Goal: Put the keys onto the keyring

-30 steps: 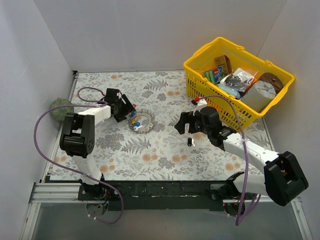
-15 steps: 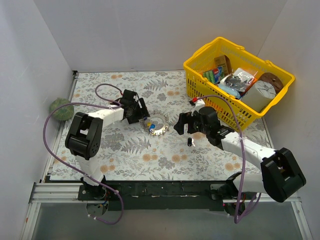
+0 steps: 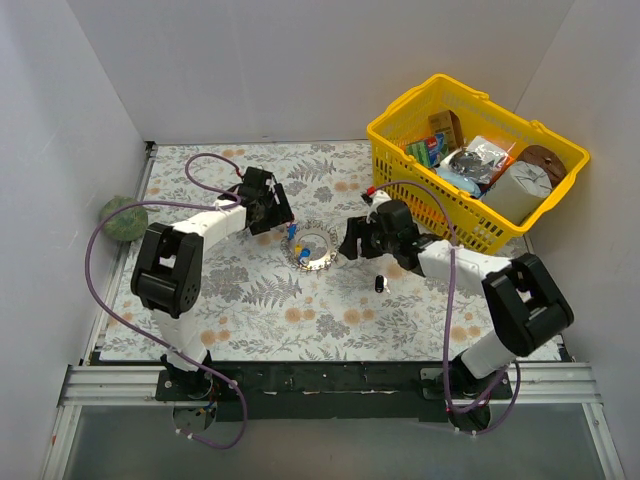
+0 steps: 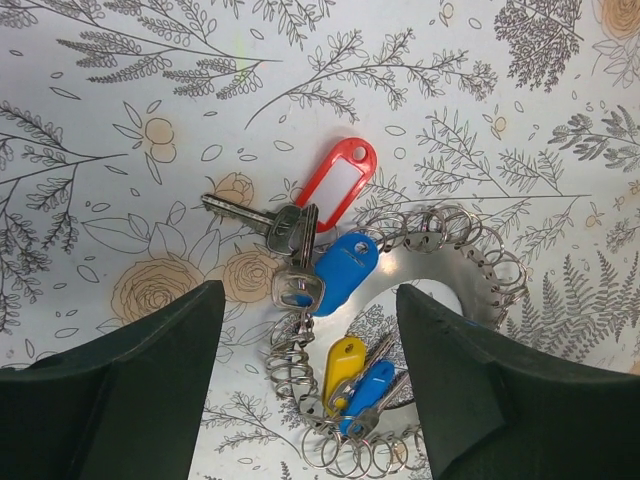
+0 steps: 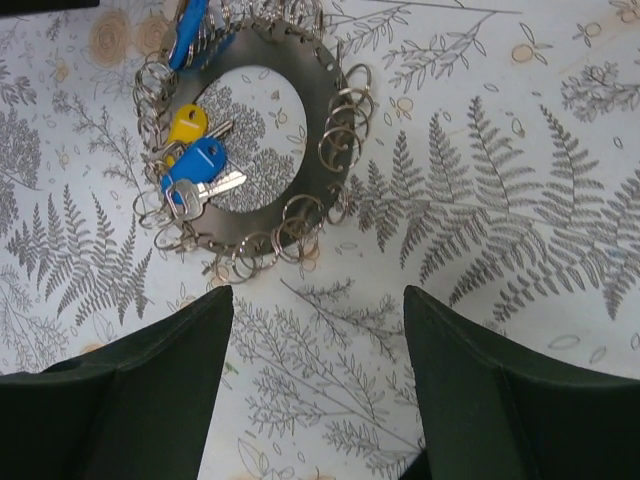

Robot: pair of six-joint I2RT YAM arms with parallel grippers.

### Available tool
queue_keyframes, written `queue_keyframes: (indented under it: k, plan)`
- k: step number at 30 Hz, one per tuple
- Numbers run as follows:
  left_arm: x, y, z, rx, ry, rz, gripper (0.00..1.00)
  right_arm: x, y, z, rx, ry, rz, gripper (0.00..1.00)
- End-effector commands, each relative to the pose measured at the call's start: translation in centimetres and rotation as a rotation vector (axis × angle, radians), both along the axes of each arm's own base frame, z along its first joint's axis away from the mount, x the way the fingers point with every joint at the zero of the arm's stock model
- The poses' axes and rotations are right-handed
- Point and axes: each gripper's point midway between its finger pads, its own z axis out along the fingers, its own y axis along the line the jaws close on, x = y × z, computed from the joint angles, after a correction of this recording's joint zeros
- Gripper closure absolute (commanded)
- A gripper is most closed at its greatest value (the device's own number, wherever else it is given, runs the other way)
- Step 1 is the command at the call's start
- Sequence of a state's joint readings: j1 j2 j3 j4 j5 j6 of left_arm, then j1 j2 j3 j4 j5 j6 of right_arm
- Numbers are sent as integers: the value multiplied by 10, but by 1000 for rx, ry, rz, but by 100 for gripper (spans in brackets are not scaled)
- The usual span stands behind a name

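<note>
The keyring (image 3: 313, 246) lies flat on the floral table top, a silvery disc (image 4: 418, 266) rimmed with small split rings. On its rim hang a red-tagged key (image 4: 340, 180), a blue-tagged key (image 4: 345, 270), a yellow-tagged key (image 4: 343, 362) and a smaller blue one (image 5: 200, 160). A dark key (image 3: 380, 284) lies loose on the table, right of the ring. My left gripper (image 3: 275, 212) hovers open over the ring's left side, its jaws astride the hung keys (image 4: 308, 300). My right gripper (image 3: 348, 247) stands open at the ring's right edge, nothing between its fingers (image 5: 318, 300).
A yellow basket (image 3: 400, 120) full of odd items stands at the back right, just behind the right arm. A green ball (image 3: 120, 218) sits outside the left edge of the table. White walls close in the back and sides.
The keyring has shifted right as the left gripper moved that way. The right gripper has moved left up to the ring, and its jaws have narrowed a little.
</note>
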State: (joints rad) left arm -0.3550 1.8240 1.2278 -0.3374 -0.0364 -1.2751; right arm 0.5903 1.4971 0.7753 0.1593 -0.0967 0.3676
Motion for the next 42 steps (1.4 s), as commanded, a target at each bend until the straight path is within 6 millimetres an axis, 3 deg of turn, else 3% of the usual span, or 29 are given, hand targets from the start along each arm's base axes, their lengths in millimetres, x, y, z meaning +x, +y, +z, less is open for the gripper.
queue_keyframes:
  k: [1,2,4,9,13,20,26,31,36,38,42]
  plan:
    - [0,-7,-3,-22,20,-22,32,16,23,7,38,41,31,31]
    - [0,-7,-6,-19,27,-23,32,14,25,-6,24,85,33,35]
    - [-6,-11,-11,-42,54,-37,32,19,32,-6,42,105,33,45]
    - [-14,-18,-17,-53,70,-55,33,26,40,-27,40,165,18,49]
    - [-22,-20,-24,-53,90,-69,34,30,48,-37,33,197,44,63]
    - [-22,-24,-26,-55,89,-95,35,1,49,-49,45,263,100,87]
    - [-15,-27,-20,-59,67,-109,35,-33,51,-39,66,264,169,88]
    - [-12,-25,-16,-44,50,-112,35,-57,57,-33,91,288,237,74]
    - [-10,-18,-6,-11,20,-105,35,-38,42,-7,60,167,129,56]
    - [-6,-16,3,2,-11,-113,35,-24,40,9,51,105,106,55]
    - [8,-13,27,79,-104,-112,35,-3,30,21,47,77,70,55]
